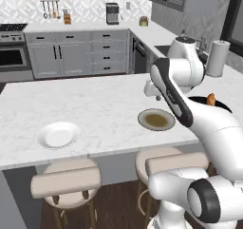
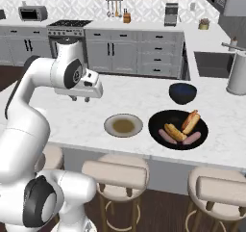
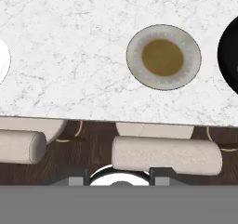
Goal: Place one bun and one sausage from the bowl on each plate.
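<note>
The black bowl [image 2: 178, 129] sits on the white marble desk [image 2: 139, 101] near its front edge, toward the right, and holds two buns [image 2: 190, 121] and two pink sausages [image 2: 191, 138]; one bun [image 2: 175, 132] lies in the middle of the bowl and the other leans against the far right side, with a sausage [image 2: 166, 137] at the near left. Just left of the bowl, not touching it, is the grey-rimmed plate [image 2: 123, 125] with its olive-brown centre, bare. The white plate [image 1: 58, 134] lies well apart from it, further left along the same front edge, also bare. Behind the black bowl, further from the edge, stands a smaller dark blue bowl [image 2: 182, 93]. The hand [image 2: 85, 99] hangs above the desk between the two plates, pointing down, its fingers spread wide open and holding nothing. Padded stools [image 2: 115, 175] stand under the desk's front edge. At the far right of the desk are a sink [image 2: 211, 64] and a white paper-towel roll [image 2: 237, 73].
</note>
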Controlling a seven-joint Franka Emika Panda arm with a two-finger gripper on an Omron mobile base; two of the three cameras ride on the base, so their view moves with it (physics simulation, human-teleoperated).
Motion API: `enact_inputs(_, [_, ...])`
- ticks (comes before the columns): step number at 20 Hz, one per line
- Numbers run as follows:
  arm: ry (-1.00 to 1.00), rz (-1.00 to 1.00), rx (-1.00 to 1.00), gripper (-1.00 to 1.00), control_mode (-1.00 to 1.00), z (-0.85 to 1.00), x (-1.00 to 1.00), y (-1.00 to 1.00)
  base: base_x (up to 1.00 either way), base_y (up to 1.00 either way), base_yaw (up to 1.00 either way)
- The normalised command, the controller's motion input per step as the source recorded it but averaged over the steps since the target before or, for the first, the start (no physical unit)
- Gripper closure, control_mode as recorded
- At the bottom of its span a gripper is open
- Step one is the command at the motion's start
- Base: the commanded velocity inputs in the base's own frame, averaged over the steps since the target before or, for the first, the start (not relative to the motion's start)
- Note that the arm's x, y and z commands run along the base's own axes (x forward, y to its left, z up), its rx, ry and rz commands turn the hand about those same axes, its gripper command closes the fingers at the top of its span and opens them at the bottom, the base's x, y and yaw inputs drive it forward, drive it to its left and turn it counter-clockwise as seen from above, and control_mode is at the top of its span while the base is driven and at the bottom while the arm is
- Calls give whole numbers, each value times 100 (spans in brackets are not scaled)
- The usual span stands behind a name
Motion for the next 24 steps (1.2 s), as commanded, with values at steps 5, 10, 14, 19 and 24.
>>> enact_inputs(5, [0, 0, 0, -100, 100, 0, 0, 0, 0, -52, 0])
enact_inputs(10, [0, 0, 0, -100, 100, 0, 0, 0, 4, -100, 0])
enact_inputs(14, [0, 0, 0, -100, 100, 0, 0, 0, 16, -100, -1])
enact_inputs(19, [0, 0, 0, -100, 100, 0, 0, 0, 62, -60, -1])
enact_inputs(24, [1, 0, 1, -100, -100, 0, 11, -2, 79, -5, 0])
